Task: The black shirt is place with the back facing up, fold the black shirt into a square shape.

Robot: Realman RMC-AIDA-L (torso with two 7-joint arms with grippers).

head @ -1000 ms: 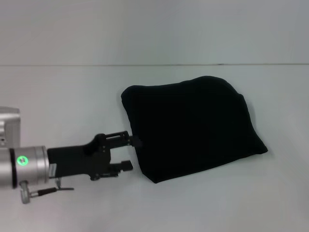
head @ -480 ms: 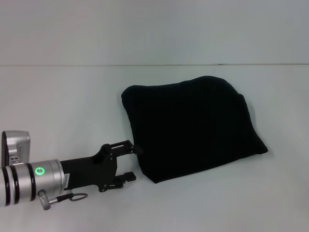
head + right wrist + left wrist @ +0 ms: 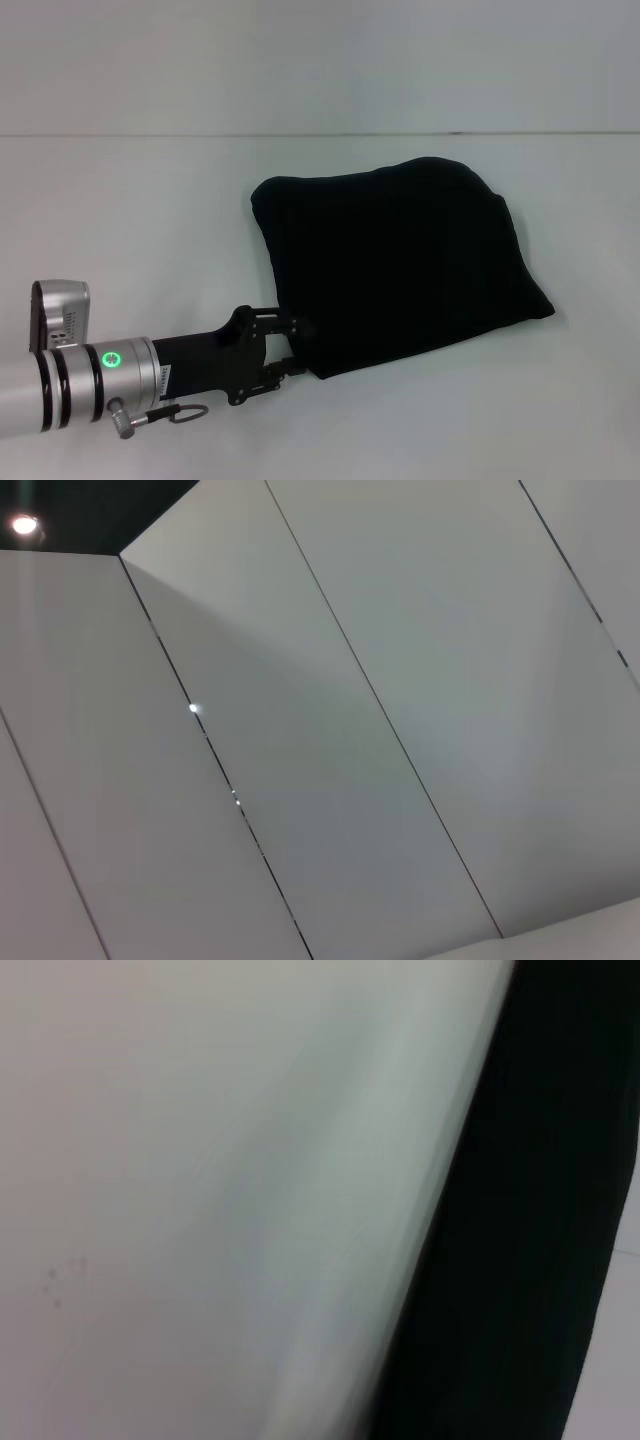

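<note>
The black shirt [image 3: 395,260] lies folded into a rough four-sided bundle on the white table [image 3: 130,220], right of centre in the head view. My left gripper [image 3: 297,348] reaches in from the near left, open, with its fingertips at the shirt's near-left corner, against the fabric's edge. Nothing is held between the fingers. In the left wrist view the black shirt [image 3: 530,1210] fills one side and bare table [image 3: 200,1190] the other. My right gripper is out of view; its wrist camera faces pale wall panels [image 3: 350,740].
The table's far edge [image 3: 320,134] runs across the head view, with a plain wall behind it. Bare white tabletop surrounds the shirt on all sides.
My left arm has lowered toward the table, bringing the open gripper from the shirt's left edge to its near-left corner. The shirt has not moved.
</note>
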